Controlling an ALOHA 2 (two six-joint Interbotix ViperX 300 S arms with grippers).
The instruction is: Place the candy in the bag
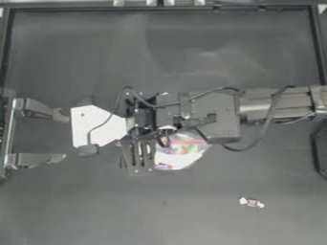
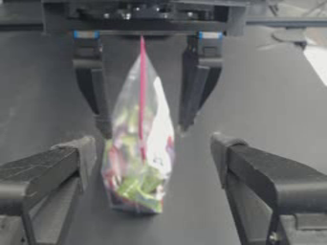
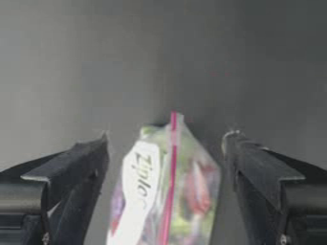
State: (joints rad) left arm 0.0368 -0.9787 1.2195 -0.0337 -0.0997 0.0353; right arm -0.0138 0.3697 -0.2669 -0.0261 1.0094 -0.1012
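Observation:
The bag (image 1: 182, 150) is clear plastic with colourful sweets inside and sits near the table's middle. In the left wrist view the bag (image 2: 137, 158) stands upright, pink seal strip on top. My left gripper (image 2: 153, 158) is open around it, with a gap on each side. The right gripper (image 3: 165, 143) is open too and straddles the bag's (image 3: 169, 191) top from above without touching it. In the top view, the right gripper (image 1: 167, 138) reaches in over the bag. The candy (image 1: 251, 202), a tiny white-wrapped sweet, lies alone toward the front right, far from both grippers.
A dark object (image 1: 321, 148) sits at the table's right edge. The right arm's cables (image 1: 249, 143) loop beside the bag. A metal frame (image 1: 159, 6) borders the table's far side.

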